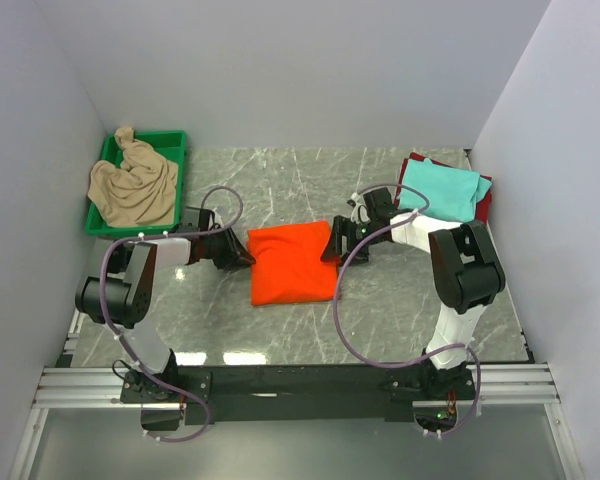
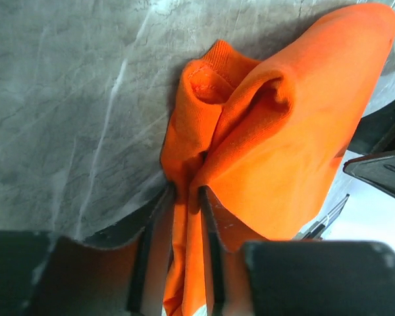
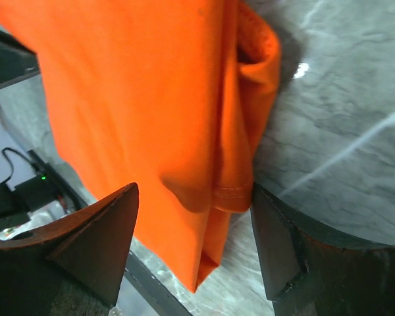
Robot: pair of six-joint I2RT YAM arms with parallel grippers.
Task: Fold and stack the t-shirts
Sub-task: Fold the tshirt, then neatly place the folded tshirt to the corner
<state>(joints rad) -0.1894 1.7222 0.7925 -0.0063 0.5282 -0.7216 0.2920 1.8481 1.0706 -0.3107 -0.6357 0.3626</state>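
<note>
Marble counter (image 1: 310, 180) carries the folded orange shirt (image 1: 292, 262) at centre. Only the top view shows the tray (image 1: 165, 140) holding a beige shirt (image 1: 132, 188), and a teal shirt (image 1: 440, 192). Left wrist view: left claw (image 2: 185, 194) narrow, pinching an orange fold. Right claw (image 3: 194, 191) wide, straddling the shirt's edge.

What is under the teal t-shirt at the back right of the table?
A dark red t-shirt shows beneath the folded teal t-shirt, peeking out along its far and right edges. Its middle, and anything else below, is covered.
</note>
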